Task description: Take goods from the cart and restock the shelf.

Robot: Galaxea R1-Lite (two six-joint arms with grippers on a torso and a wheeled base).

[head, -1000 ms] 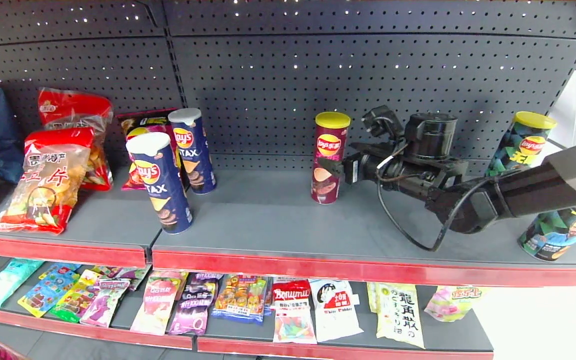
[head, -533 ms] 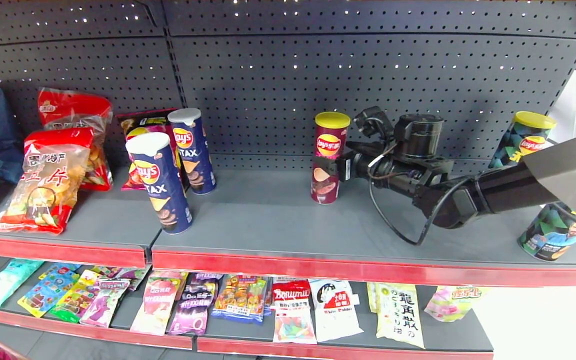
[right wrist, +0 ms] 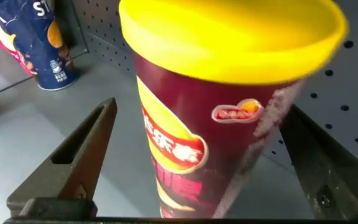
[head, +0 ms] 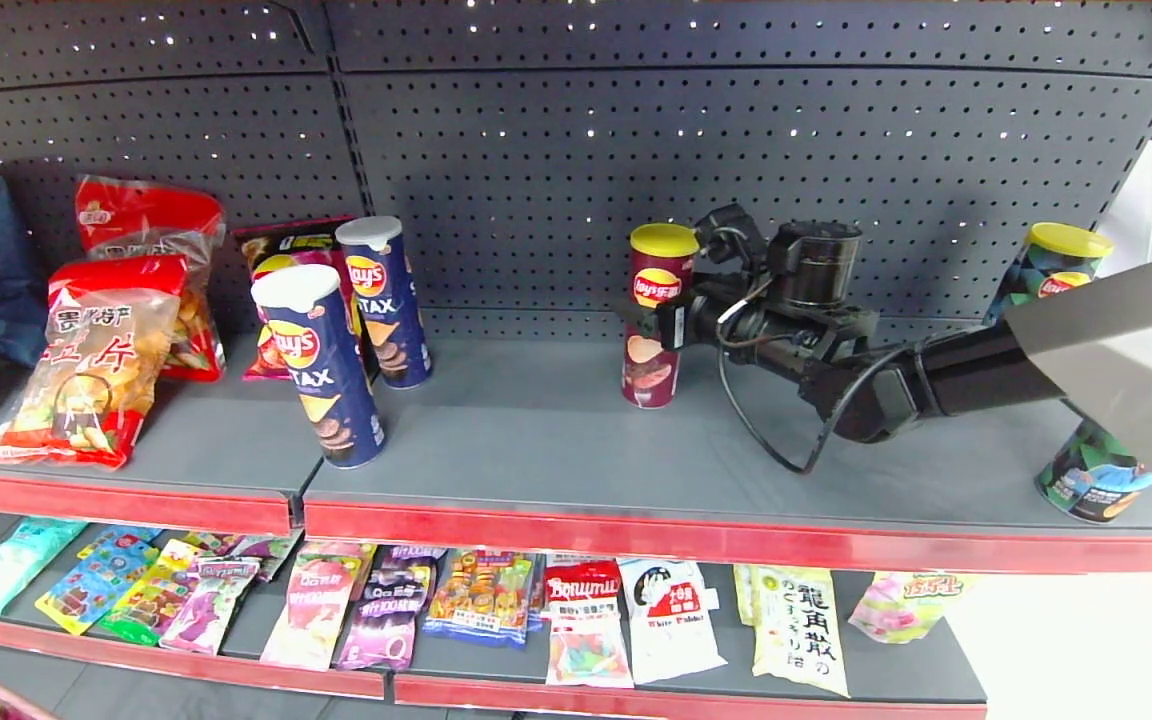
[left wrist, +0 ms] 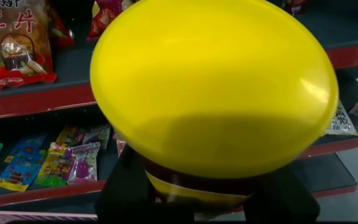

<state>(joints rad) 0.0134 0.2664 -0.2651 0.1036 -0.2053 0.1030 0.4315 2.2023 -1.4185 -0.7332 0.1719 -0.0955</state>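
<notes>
Nearest, the left gripper (left wrist: pixel 201 194) is clenched on the carried can (left wrist: pixel 216 87), which has a yellow lid and a dark red body. Its dark fingers (left wrist: pixel 126 193) press both sides below the lid, and this can is held out in front of the shelves. Behind it, the lower shelf (head: pixel 896 675) carries a row of flat sweet packets (head: pixel 586 620). On the upper shelf (head: pixel 556 450), a green patterned can (head: pixel 1096 475) stands near the front edge at the right end. Toward the left a blue can (head: pixel 316 365) stands close to the front, with a second blue can (head: pixel 386 300) behind it and snack bags (head: pixel 96 360) further left. Deeper in the middle, the maroon can (head: pixel 658 315) stands upright on this shelf. The right gripper (right wrist: pixel 197 124) is released and wide, with one finger (right wrist: pixel 73 168) on each side of the maroon can; one is clearly apart from it, the other very close. At the back, another green can (head: pixel 1051 265) stands by the pegboard wall (head: pixel 736 130).
</notes>
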